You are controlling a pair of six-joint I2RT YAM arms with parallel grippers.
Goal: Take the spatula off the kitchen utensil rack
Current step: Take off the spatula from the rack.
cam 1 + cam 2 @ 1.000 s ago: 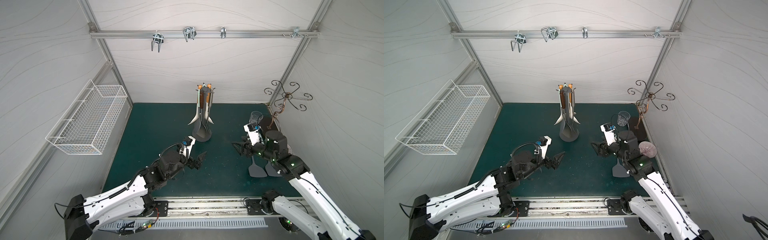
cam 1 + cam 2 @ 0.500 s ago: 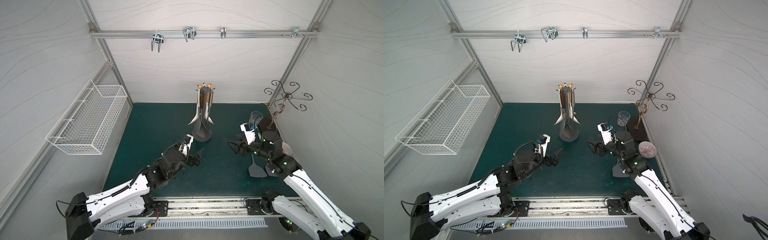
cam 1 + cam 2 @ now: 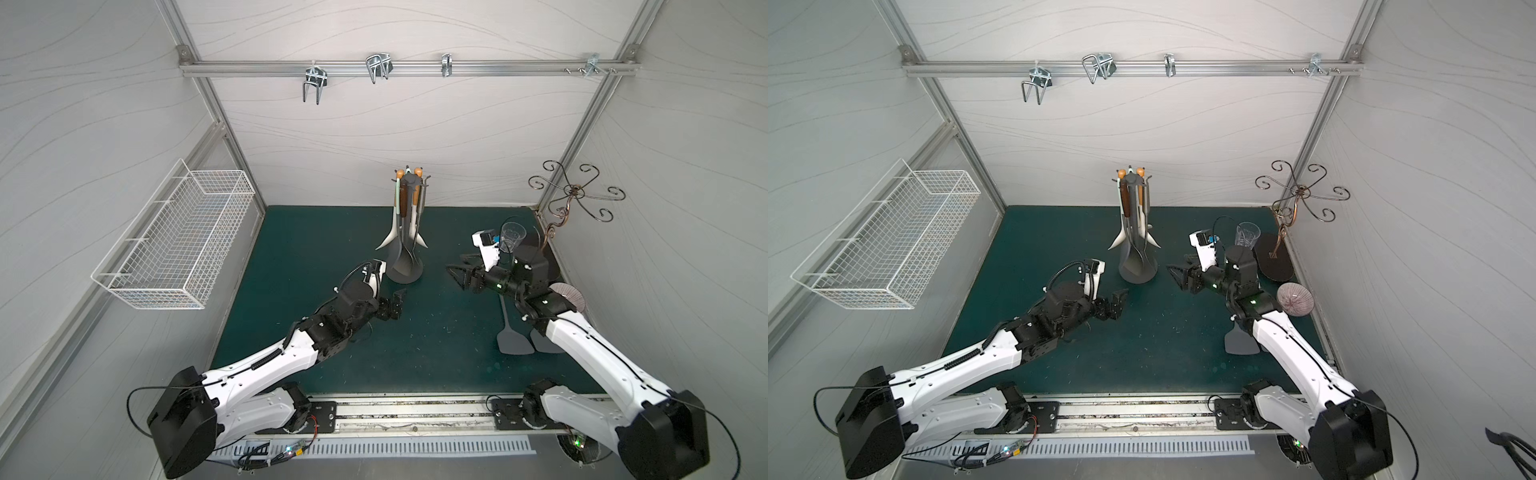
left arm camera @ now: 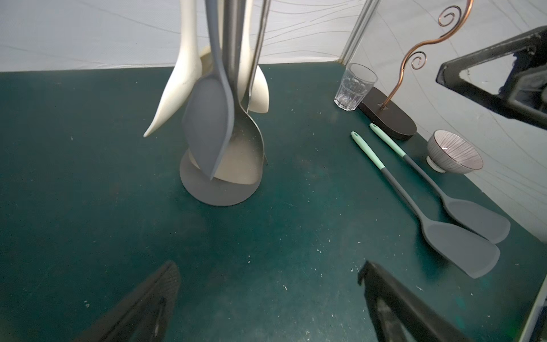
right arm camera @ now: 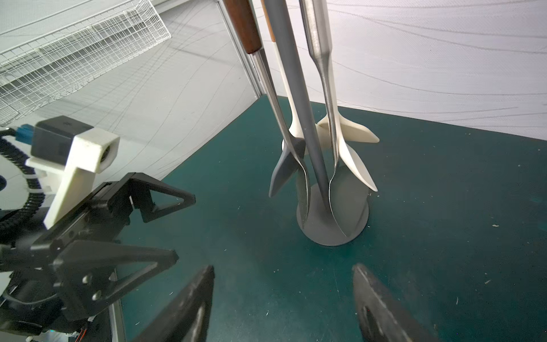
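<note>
Black fingers of the left gripper (image 3: 394, 305) stand wide apart, empty, low over the green mat (image 3: 311, 249) just short of the kitchen utensil rack (image 3: 405, 272). The right gripper (image 3: 459, 271) faces the rack from the other side, its jaws likewise parted on nothing. The spatula (image 4: 208, 124), grey-bladed with a mint handle, hangs from the rack among a steel spoon (image 4: 247, 139) and cream utensils (image 4: 174, 91), its blade low by the disc base. The approach looks to be the step in hand: a gripper should rise to the handle, close below the hook, lift straight up until the loop clears, then draw outward so neighbours do not follow. The left wrist view shows whole two like spatulas (image 4: 461, 251) lying on the mat, half hidden by the right arm (image 3: 582, 345) in both top views; only those show the hooked crown (image 3: 409, 179).
</note>
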